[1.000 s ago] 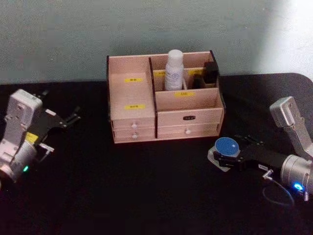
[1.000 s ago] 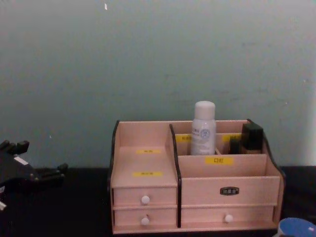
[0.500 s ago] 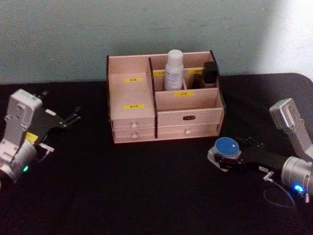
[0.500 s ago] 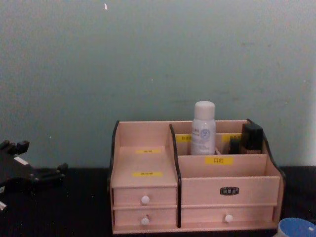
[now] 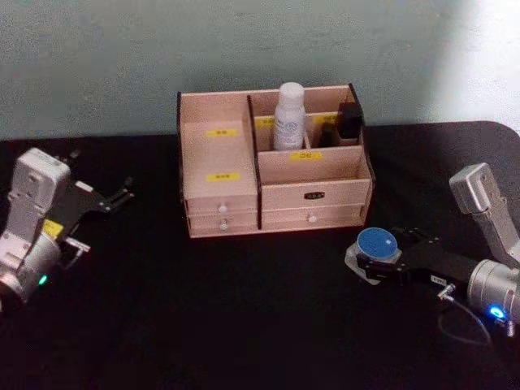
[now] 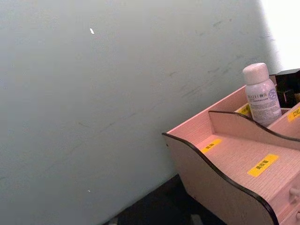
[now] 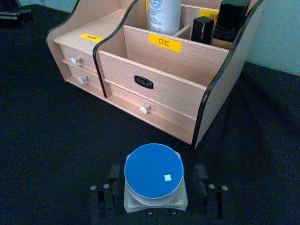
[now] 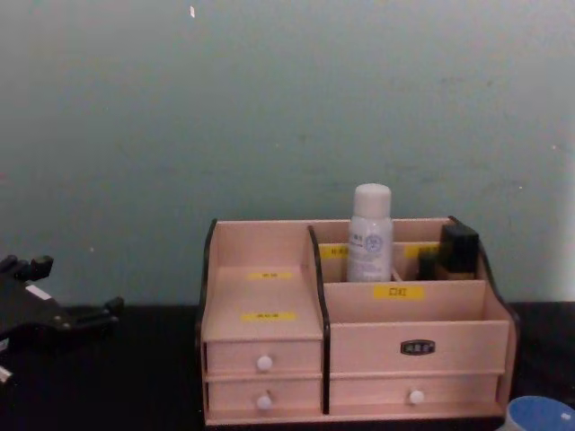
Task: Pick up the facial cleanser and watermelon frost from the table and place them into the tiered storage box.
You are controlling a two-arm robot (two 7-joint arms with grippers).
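**Right gripper and watermelon frost.** The watermelon frost (image 5: 377,243) stands on the black table (image 5: 244,317), near the tiered storage box's (image 5: 313,195) front right corner. Its short axis is vertical and its blue lid faces up. The right gripper (image 7: 157,180) straddles it, released: its 2 fingers (image 7: 114,172) flank the jar, each with a narrow gap. The facial cleanser (image 5: 289,114) stands upright in a rear compartment, long axis vertical, cap up and logo forward. The left gripper (image 5: 110,197) rests at the table's left, fingers apart.
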